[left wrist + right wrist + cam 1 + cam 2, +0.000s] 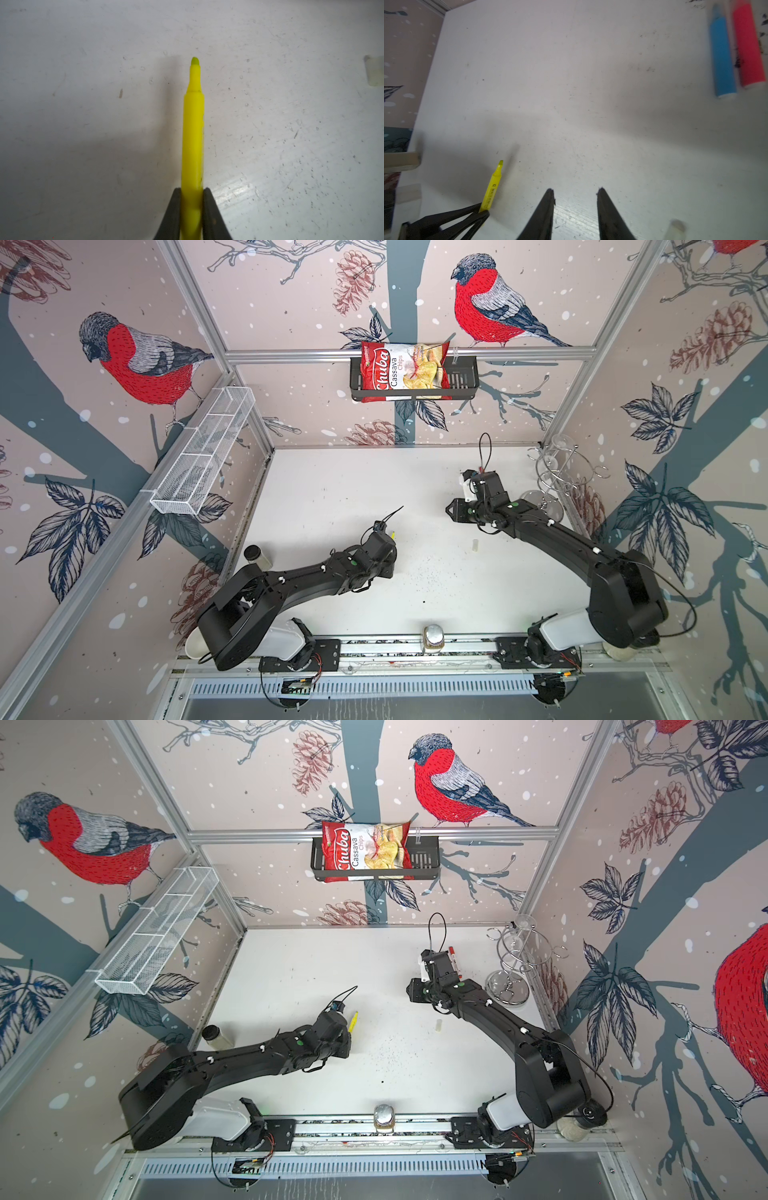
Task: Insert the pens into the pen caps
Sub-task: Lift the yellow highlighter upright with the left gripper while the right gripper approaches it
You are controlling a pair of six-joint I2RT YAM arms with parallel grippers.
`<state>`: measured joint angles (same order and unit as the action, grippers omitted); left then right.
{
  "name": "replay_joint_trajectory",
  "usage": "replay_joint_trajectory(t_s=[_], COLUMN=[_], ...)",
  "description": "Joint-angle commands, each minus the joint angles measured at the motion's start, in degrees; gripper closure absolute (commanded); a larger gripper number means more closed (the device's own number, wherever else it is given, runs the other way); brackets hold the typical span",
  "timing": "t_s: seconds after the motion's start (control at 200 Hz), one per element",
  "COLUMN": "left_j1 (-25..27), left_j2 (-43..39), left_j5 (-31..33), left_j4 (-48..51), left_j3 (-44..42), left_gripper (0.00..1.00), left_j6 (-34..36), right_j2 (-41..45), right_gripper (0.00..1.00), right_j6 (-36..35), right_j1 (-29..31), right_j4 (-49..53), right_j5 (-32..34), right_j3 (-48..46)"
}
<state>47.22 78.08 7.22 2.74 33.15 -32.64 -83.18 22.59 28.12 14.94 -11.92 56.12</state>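
Gripping the yellow pen (192, 135) by its barrel, the left gripper (192, 190) clamps tight, nib jutting ahead of its fingers (172, 207). The right gripper (575, 190) hangs parted and empty; a translucent cap (676, 227) lies well below its fingers. I'd pinch that cap by its closed end, mouth facing the nib. Scuffed white table (332, 489), bird-papered walls (124, 531) around.

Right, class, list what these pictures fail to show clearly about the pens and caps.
Yellow pen: left wrist view, rear end hidden by the left end effector.
Blue pen, pink-red pen: right wrist view, blurred, pink-red cut by the edge.
White-barrelled pen: top view, print too small to read.
Whitish cap: left wrist view, cut by the edge; right wrist view, blurred.
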Motion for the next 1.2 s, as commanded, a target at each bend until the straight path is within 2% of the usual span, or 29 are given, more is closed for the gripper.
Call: replay_joint_trajectory(t_s=[0.0,0.195,0.51,0.725,1.196], left_j1=[0.0,-0.1,0.0,-0.1,0.0], left_j2=[-2.9,-10.4,-20.4,-22.9,-23.0], left_j5=[-2.8,-3.9,-5.1,-6.5,-10.8], left_j4=[-5.3,-10.7,-18.8,-20.6,-25.5], left_j3=[-1.9,-6.8,-11.8,-12.2,-12.7], left_gripper=[0.89,0.89,0.88,0.88,0.88], left_j6=[0.1,-1.3,-1.4,-2.1,-3.1], right_j2=[2.0,4.2,4.6,5.2,5.0], right_gripper=[0.62,0.57,0.51,0.50,0.48], right_j6=[1.5,3.1,4.8,5.5,8.1], right_j1=[0.2,1.1,6.0,8.2,12.4], right_j4=[-6.3,-12.6,-17.8,-20.8,-26.5], right_j5=[-8.3,-17.8,-22.4,-24.0,-25.8], right_j3=[-2.3,-6.6,-8.3,-9.2,-10.1])
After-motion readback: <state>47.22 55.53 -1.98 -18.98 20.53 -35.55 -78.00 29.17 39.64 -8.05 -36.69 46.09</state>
